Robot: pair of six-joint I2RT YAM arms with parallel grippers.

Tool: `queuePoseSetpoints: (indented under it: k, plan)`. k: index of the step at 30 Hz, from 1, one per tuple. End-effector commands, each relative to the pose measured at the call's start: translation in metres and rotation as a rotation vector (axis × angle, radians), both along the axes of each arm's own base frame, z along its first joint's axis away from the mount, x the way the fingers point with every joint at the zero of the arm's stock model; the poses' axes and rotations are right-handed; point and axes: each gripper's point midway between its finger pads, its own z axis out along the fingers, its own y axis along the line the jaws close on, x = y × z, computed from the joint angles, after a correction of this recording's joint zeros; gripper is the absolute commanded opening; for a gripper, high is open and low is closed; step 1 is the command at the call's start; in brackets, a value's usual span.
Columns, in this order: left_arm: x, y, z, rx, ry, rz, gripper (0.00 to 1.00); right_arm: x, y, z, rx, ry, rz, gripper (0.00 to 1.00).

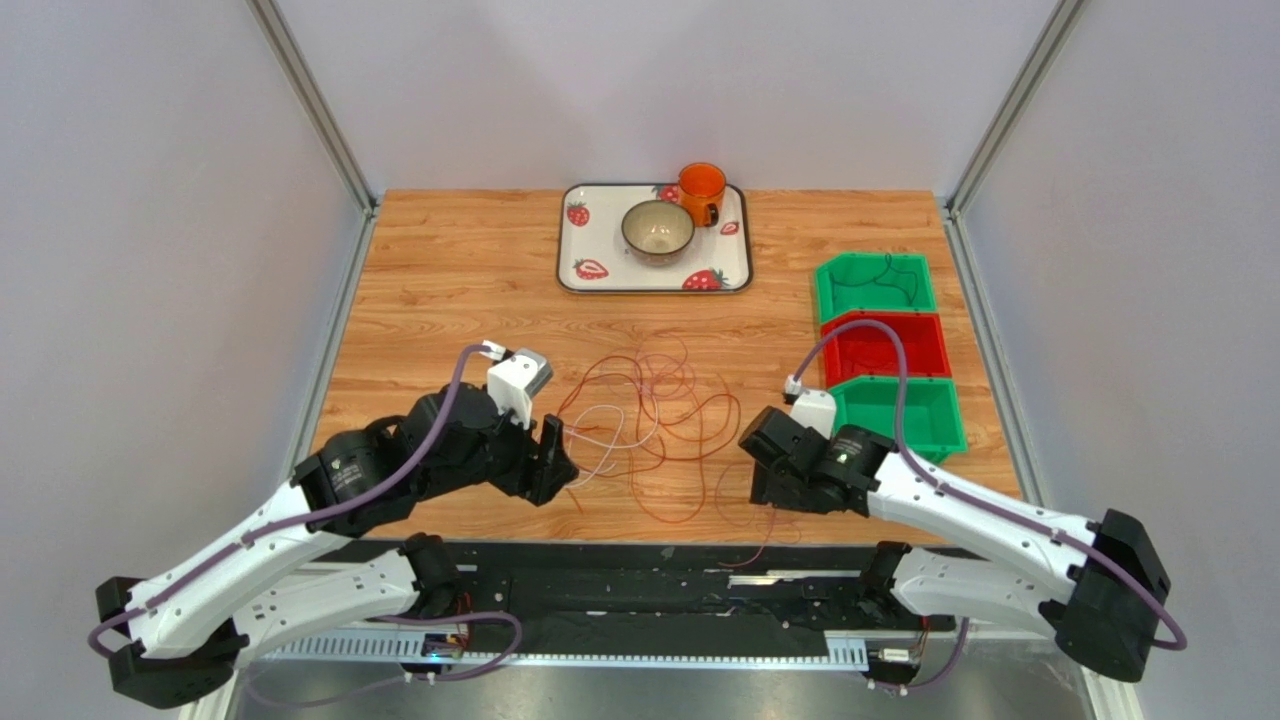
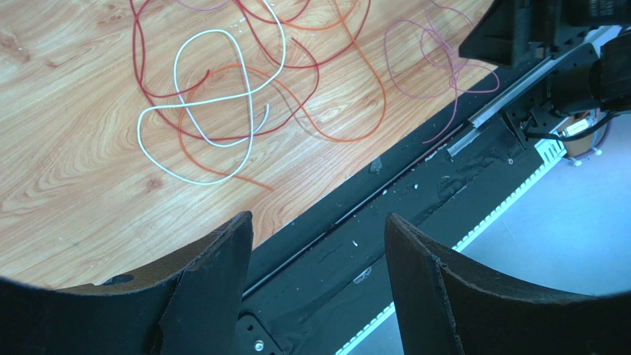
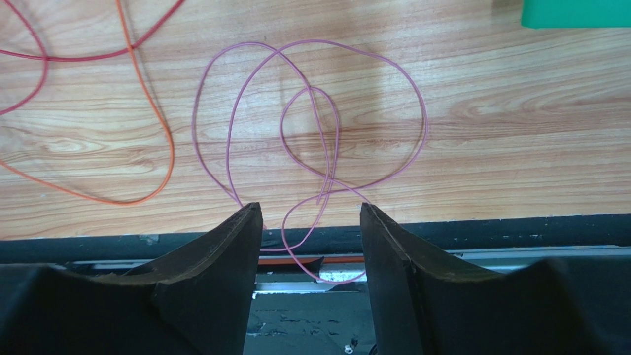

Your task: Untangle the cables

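- At the near edge of the surface [image 1: 451, 270], find the right end effector [image 3: 311, 211] parted and empty, straddling a pink cable [image 3: 328, 177] (partly over the lip).
- Slightly farther in, note the left end effector [image 2: 318, 222] wide, gripping nothing.
- Beyond, see the cables [image 1: 654, 413] looped together mid-surface in red, orange and white.
- Pinch the pink strand low, then draw slowly rightward, clear of the rest.
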Motion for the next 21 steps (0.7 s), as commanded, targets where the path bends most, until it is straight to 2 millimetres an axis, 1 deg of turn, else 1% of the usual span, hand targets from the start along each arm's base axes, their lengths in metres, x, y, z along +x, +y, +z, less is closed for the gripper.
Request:
queuePoseSetpoints:
  k: [1, 2, 4, 5, 7, 8, 10, 14, 15, 19, 21]
  plan:
    - [0.003, -0.004, 0.011, -0.020, -0.032, -0.010, 0.74, 0.007, 0.002, 0.027, 0.065, -0.081, -0.041, 0.55]
    - [0.004, -0.005, 0.011, -0.018, -0.030, -0.011, 0.74, 0.010, 0.007, 0.031, 0.095, -0.099, -0.029, 0.56]
    - [0.004, -0.006, 0.011, -0.021, -0.031, -0.012, 0.74, 0.010, 0.014, 0.034, 0.107, -0.094, 0.006, 0.57]
    - [0.004, -0.006, 0.010, -0.019, -0.028, -0.014, 0.74, 0.010, 0.017, 0.029, 0.089, -0.075, 0.021, 0.58]
    - [0.003, -0.006, 0.010, -0.017, -0.026, -0.013, 0.74, 0.010, 0.021, 0.026, 0.066, -0.056, 0.042, 0.60]
    - [0.003, -0.005, 0.010, -0.019, -0.026, -0.013, 0.74, 0.009, 0.025, 0.019, 0.036, -0.041, 0.069, 0.61]
    - [0.003, -0.003, 0.009, -0.014, -0.024, -0.007, 0.73, 0.009, 0.026, 0.013, 0.002, -0.025, 0.085, 0.62]
    - [0.001, 0.003, 0.011, -0.013, -0.030, 0.001, 0.73, 0.010, 0.024, -0.002, -0.056, 0.000, 0.082, 0.63]
    - [0.001, 0.005, 0.011, -0.010, -0.035, 0.003, 0.74, 0.011, 0.022, -0.008, -0.084, 0.010, 0.078, 0.64]
    - [0.001, 0.012, 0.014, 0.010, -0.052, 0.011, 0.74, 0.012, 0.014, -0.023, -0.143, 0.032, 0.062, 0.65]
    - [0.003, 0.014, 0.012, 0.022, -0.059, 0.015, 0.74, 0.011, 0.014, -0.028, -0.143, 0.046, 0.063, 0.66]
